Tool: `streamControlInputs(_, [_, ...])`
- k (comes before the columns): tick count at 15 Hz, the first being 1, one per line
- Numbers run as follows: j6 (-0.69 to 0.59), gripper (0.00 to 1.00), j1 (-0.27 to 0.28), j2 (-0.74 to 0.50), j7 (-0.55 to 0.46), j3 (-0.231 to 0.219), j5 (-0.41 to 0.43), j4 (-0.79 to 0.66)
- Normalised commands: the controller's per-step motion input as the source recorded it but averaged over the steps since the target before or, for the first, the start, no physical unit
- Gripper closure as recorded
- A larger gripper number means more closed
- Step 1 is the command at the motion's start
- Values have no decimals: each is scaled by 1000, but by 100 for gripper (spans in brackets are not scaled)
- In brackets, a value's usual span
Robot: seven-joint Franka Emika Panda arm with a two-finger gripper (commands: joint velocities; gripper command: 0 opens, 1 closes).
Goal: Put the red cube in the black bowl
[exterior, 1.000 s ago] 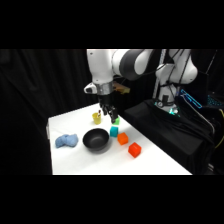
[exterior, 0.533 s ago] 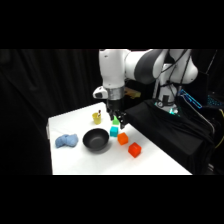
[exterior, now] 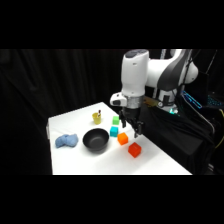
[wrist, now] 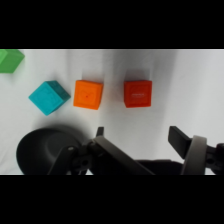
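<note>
Hovering over a row of coloured cubes, a white robot arm readies to pick up the red one.

From left to right across the white table in the side view: a crumpled blue cloth, the black bowl with a small yellow cup behind it, then a green cube, a teal cube, an orange cube and, farthest right and nearest the camera, the red cube. The gripper hangs above the orange and red cubes, empty, its fingers spread wide. In the wrist view the red cube sits well apart from the orange cube. To grasp cleanly, the gripper should probably centre over the red cube, square its fingers to the cube's flat sides and descend straight, clear of the orange neighbour.
</note>
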Motion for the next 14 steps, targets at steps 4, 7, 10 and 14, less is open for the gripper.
streamControlInputs(4, [378,0,90,-76,334,69,-113,-283])
streamControlInputs(7, [398,0,48,79,335,8,-247,-159])
streamControlInputs(10, [333,0,56,150,338,-69,-331,-51])
streamControlInputs(14, [255,0,108,187,253,-150,-263,26])
